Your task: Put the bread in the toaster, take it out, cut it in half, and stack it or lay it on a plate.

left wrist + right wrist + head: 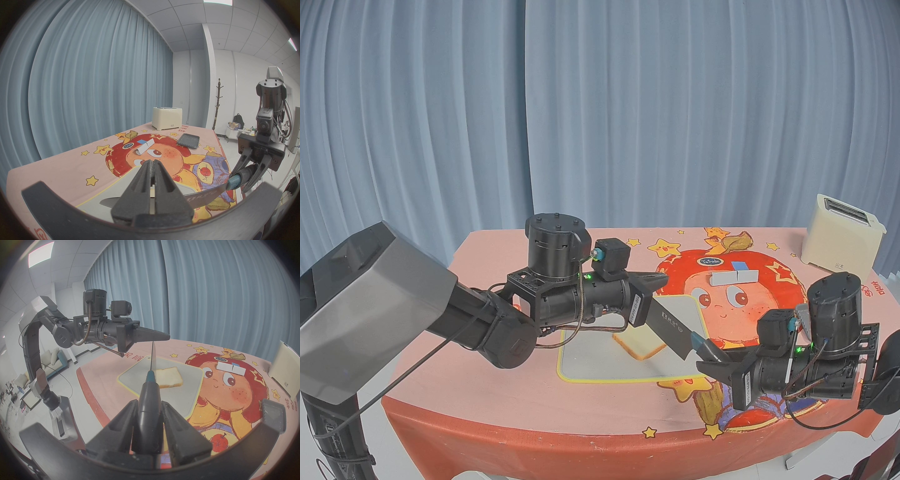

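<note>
A slice of bread (640, 345) (168, 377) lies flat on the pale cutting board (594, 362) (187, 393). My right gripper (715, 362) (250, 175) (150, 404) is shut on the dark handle of a knife (669, 328) (203, 197) (152, 355). The blade stands edge-down over the near side of the bread. My left gripper (661, 281) (153, 165) (167, 337) is shut, with its tip just above the back of the blade near the point. The cream toaster (840, 240) (166, 118) stands at the far right corner of the table.
A dark square plate (188, 140) (274, 415) lies on the right side of the table, in front of the toaster. A white strip with a blue tab (734, 275) lies flat on the printed tablecloth. Blue curtains hang behind the table.
</note>
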Available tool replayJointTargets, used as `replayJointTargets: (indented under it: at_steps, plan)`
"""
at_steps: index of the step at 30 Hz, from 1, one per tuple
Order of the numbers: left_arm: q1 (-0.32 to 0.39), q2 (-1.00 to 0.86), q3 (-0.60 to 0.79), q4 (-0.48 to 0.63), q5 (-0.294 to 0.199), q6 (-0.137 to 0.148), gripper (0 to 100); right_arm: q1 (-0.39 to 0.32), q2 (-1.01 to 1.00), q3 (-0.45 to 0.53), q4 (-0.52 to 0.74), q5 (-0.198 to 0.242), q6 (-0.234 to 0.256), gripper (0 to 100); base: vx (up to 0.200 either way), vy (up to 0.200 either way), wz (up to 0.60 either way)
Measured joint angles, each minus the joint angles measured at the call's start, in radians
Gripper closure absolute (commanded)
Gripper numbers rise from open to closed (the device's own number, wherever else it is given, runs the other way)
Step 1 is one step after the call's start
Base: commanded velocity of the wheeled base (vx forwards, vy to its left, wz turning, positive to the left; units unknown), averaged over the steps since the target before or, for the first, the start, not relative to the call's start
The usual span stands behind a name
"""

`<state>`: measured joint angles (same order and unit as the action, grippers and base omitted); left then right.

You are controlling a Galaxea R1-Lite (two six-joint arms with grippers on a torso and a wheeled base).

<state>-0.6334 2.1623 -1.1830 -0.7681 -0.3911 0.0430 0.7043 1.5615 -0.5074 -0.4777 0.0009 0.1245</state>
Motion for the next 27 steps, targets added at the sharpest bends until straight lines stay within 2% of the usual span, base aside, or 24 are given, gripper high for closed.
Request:
replayJointTargets:
  at_steps: [10,27]
  plan:
    - [0.001,0.043,-0.002,-0.048,0.0,0.002,100,-0.007,0.049,-0.004,-0.041,-0.002,0.001,100,0.0,0.0,0.0]
    - [0.006,0.089,-0.015,-0.059,0.0,0.0,100,-0.032,0.104,-0.001,-0.047,-0.004,-0.002,100,0.0,0.0,0.0]
